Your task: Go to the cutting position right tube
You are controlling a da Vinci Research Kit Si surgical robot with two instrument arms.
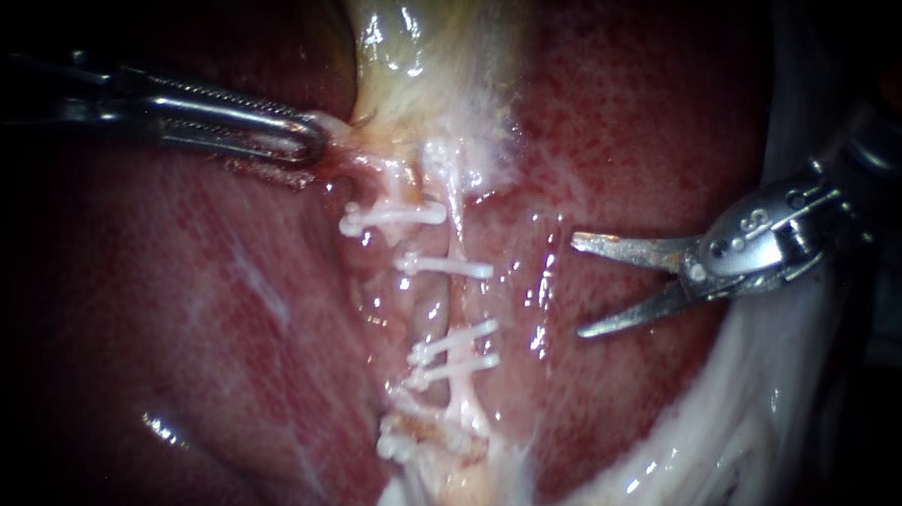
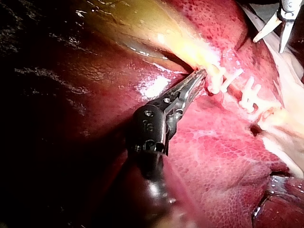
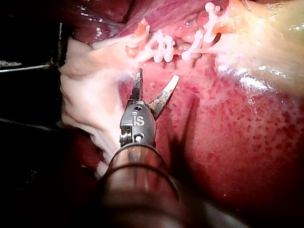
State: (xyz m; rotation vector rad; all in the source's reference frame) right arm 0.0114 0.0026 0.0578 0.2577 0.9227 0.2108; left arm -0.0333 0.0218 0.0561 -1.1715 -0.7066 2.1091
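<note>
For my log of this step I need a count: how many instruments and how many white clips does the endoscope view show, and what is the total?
Instruments: 2 (left instrument, jaws shut on the gallbladder; right instrument, blades open)
White clips: 5 (top clip, second clip, third clip, fourth clip, lowest clip, partly buried)
Total: 7

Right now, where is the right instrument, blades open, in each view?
Endoscope view: the right instrument enters from the right, blades open, short of the tubes.
Left wrist view: the right instrument shows blades only, far ahead of the left instrument, beyond the clips.
Right wrist view: the right instrument is the view's own, blades just short of the clips.
Shared landmark: the white clips.
</note>
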